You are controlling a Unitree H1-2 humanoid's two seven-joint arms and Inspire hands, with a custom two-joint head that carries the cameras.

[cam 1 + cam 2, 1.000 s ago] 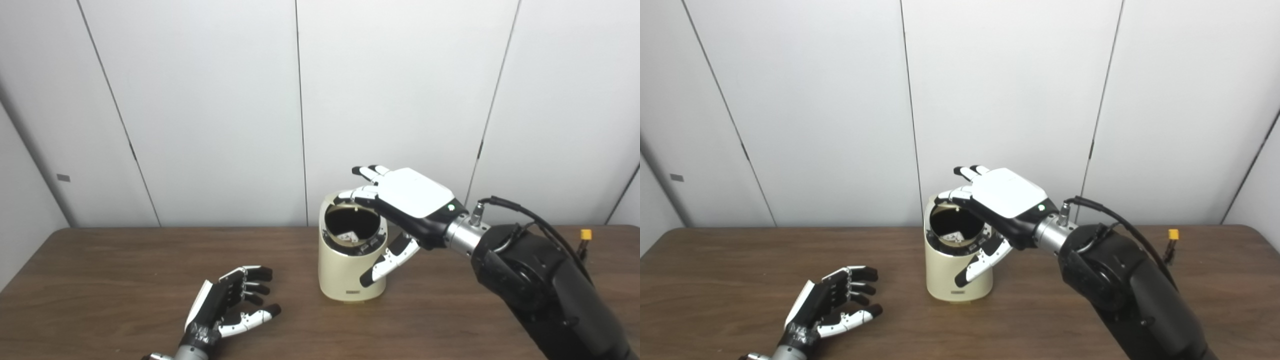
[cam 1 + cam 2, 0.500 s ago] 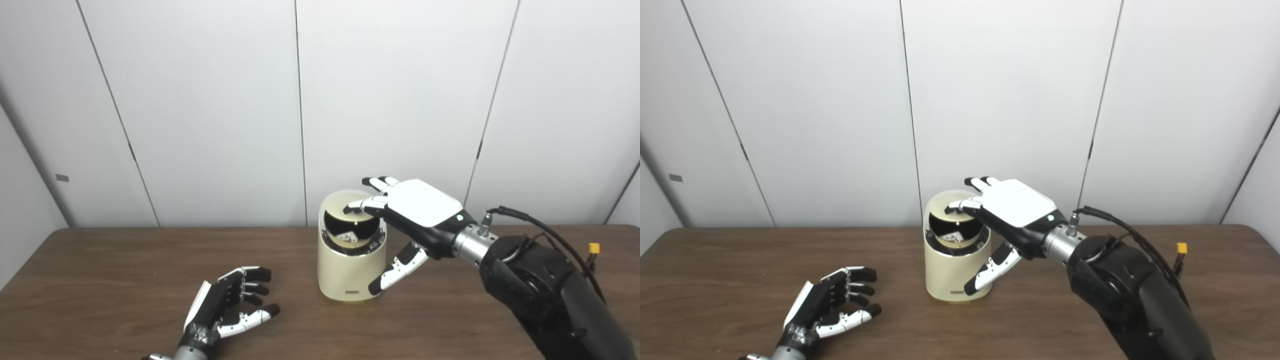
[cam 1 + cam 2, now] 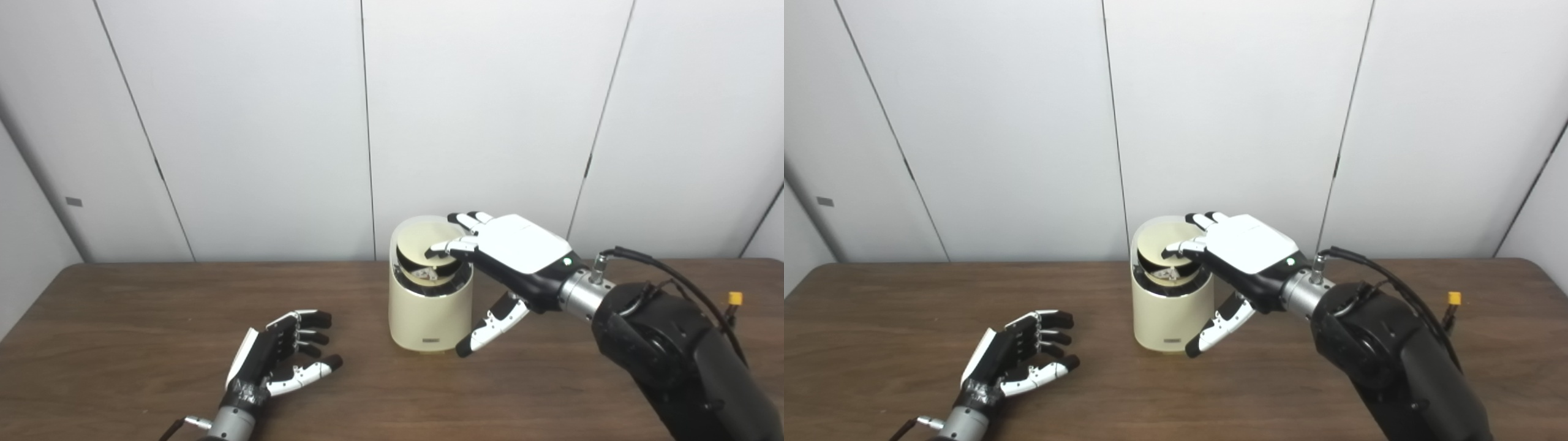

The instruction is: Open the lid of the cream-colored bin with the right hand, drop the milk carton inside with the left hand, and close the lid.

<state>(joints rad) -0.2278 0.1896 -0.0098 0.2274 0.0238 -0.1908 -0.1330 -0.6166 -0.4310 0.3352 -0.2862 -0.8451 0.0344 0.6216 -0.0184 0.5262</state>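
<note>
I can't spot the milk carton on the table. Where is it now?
In both eye views the milk carton lies inside the cream-colored bin at table centre, glimpsed through the gap under the half-closed lid, beneath the right hand.

Cream-colored bin [image 3: 430, 303]: cylindrical, upright on the table. Lid [image 3: 422, 242]: round, cream, tilted, partly lowered over the mouth, a dark gap open at the front. Milk carton [image 3: 422, 273]: a pale scrap glimpsed inside through the gap.
</note>
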